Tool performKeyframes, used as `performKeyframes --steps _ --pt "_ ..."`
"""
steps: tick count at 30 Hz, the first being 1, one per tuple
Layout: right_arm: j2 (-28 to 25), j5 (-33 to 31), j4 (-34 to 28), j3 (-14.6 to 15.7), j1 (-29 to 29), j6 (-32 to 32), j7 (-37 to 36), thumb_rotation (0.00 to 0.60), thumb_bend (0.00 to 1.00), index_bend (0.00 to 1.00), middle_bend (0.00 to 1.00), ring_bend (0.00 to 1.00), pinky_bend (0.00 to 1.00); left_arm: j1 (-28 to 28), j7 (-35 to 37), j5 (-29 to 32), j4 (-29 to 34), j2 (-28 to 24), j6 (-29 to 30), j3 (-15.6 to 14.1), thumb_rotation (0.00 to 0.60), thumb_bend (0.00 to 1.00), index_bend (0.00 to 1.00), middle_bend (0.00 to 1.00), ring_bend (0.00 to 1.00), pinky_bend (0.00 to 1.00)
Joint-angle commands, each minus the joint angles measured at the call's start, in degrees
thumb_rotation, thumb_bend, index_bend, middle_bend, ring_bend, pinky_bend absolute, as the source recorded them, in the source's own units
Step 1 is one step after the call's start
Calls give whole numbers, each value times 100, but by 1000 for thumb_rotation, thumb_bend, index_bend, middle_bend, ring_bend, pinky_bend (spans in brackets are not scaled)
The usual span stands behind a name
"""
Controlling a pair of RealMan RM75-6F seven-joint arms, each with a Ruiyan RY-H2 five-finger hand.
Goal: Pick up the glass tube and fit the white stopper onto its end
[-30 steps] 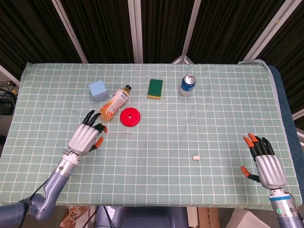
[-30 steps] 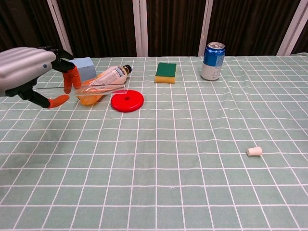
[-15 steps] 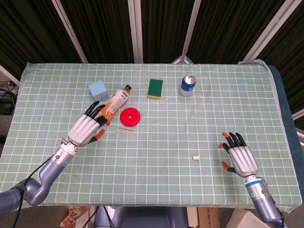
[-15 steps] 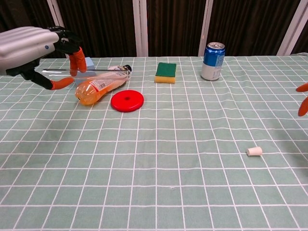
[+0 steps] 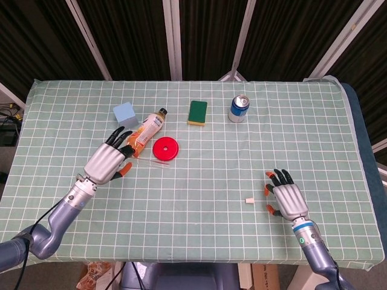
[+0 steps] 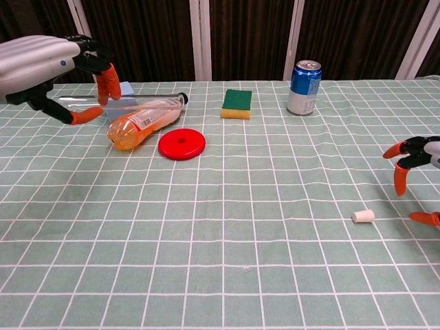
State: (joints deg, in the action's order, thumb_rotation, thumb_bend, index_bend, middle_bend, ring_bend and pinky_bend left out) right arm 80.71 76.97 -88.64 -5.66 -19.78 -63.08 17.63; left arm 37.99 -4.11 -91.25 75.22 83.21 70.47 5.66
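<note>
Counter (image 5: 199, 175) covered by green checked cloth, dark curtains behind, glass tube (image 6: 130, 99) pinched in raised left hand (image 5: 109, 163), white stopper (image 6: 362, 216) lying beside spread empty right hand (image 5: 286, 199), tube seen clearly in chest view only

Table (image 5: 199, 235) with a green cloth, white grid, fills most of the head view. Dark pleated curtains (image 5: 133, 36) across the top, split by pale metal struts (image 5: 172, 39). Blue table edge (image 5: 361, 127) shows at right. Cardboard box (image 5: 314, 279) at lower right, cables (image 5: 9, 112) at far left.
</note>
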Motion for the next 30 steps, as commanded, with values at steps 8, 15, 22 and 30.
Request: performKeyframes --steps 8,15,22,30 --pt "235 -76 151 83 -90 62 90 600 305 510 164 0 0 54 110 1 51 -3 53 89 600 674 487 515 105 0" --pt "386 -110 143 114 -150 65 196 600 306 510 164 0 0 106 75 77 266 -93 33 199 600 674 487 515 105 0" --pt "539 -171 202 104 -232 82 307 600 305 510 164 0 0 104 44 135 333 -117 8 209 600 674 487 515 105 0" --pt "633 -217 250 85 -297 67 357 600 305 484 164 0 0 103 65 173 348 -155 26 241 600 673 487 515 105 0"
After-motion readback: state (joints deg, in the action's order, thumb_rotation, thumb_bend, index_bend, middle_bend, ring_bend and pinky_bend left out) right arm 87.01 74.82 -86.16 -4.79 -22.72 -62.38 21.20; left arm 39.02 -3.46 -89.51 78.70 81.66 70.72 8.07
